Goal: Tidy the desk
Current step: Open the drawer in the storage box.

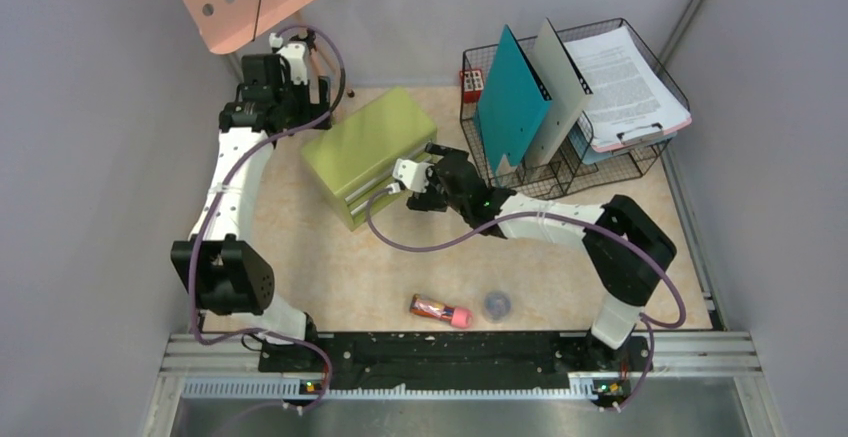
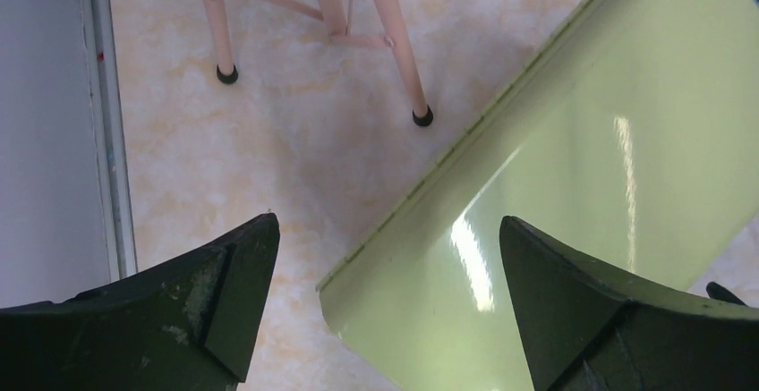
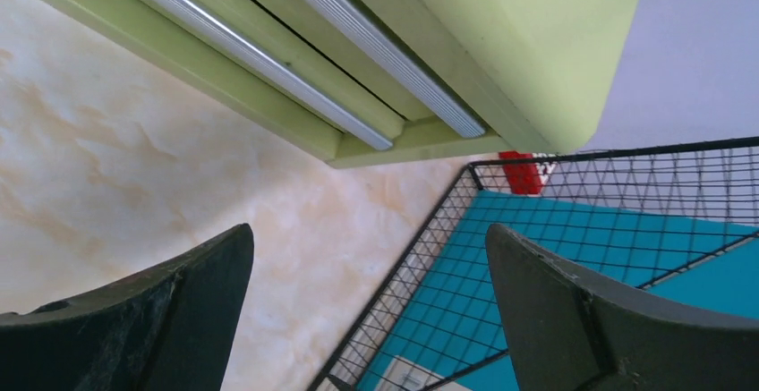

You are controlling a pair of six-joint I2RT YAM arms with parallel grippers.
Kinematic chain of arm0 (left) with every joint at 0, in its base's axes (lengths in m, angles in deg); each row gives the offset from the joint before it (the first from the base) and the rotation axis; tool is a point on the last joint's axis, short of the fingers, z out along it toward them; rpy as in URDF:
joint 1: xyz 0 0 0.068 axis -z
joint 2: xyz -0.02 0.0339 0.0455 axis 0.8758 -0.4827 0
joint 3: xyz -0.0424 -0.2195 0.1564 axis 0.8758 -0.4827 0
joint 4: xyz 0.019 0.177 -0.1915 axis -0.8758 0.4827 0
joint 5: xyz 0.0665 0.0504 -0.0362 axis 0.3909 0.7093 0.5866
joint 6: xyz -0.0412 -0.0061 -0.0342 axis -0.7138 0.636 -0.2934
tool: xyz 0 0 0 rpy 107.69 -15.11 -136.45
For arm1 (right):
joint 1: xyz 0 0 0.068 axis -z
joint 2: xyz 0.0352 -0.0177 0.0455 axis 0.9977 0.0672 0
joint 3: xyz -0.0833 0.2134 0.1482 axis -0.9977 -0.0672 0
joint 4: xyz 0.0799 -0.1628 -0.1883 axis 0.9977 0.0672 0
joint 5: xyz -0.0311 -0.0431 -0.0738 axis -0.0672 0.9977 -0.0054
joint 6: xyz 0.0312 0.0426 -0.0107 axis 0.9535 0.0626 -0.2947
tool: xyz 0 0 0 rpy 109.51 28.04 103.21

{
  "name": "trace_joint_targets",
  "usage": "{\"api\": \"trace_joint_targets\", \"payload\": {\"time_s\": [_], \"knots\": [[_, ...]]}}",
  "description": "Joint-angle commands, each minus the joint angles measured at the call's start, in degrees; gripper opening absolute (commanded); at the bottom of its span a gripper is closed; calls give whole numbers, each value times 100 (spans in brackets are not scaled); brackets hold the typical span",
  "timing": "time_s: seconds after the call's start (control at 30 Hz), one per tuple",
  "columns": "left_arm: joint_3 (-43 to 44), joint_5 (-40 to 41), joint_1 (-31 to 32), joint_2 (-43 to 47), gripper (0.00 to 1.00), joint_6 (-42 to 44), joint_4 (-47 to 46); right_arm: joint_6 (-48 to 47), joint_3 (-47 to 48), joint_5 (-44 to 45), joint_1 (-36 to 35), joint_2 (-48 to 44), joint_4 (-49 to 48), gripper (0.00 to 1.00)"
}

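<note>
Beige marble-patterned desk (image 1: pixel 340 277) lies under both arms. Right pincer (image 3: pixel 369 266) gapes empty by the olive-green drawer box (image 1: pixel 370 147); left pincer (image 2: pixel 389 248), likewise released, hovers over it. Between pickups, I'd say; next, the red-pink tube (image 1: pixel 440 309) needs grasping.

You had the top camera fixed high above and behind the rig, looking down on the whole desk (image 1: pixel 330 287). Your left wrist camera hung close over the far left corner, facing down onto the top of the green drawer box (image 2: pixel 582 167). Your right wrist camera sat low and close, facing the box's drawer fronts and the wire basket (image 3: pixel 537 221). All three views shared that box.
</note>
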Motion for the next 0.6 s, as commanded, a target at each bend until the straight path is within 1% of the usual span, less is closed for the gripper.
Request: {"api": "trace_joint_targets", "payload": {"time_s": [0.0, 0.07, 0.17, 0.23, 0.33, 0.4, 0.47, 0.57], "knots": [[743, -325, -117, -435, 98, -192, -131, -634, 360, 486, -86, -336, 427, 99], [890, -341, -104, -596, 98, -191, -130, -810, 313, 531, -108, -436, 486, 95], [1057, -360, -105, -782, 98, -186, -171, -1496, 92, 901, -135, -528, 45, 91], [1160, -360, -114, -883, 98, -172, -208, -1929, -57, 905, -151, -641, -221, 89], [1299, -381, -106, -1039, 98, -161, -257, -2393, -209, 760, -222, -807, -366, 86], [1411, -437, -105, -1144, 98, -173, -242, -2695, -501, 823, -341, -865, -946, 86], [1439, -565, -105, -1201, 98, -173, -243, -2800, -747, 762, -452, -860, -1357, 86], [1369, -770, -99, -1239, 98, -132, -255, -2932, -1002, 728, -580, -643, -1957, 83]]}}
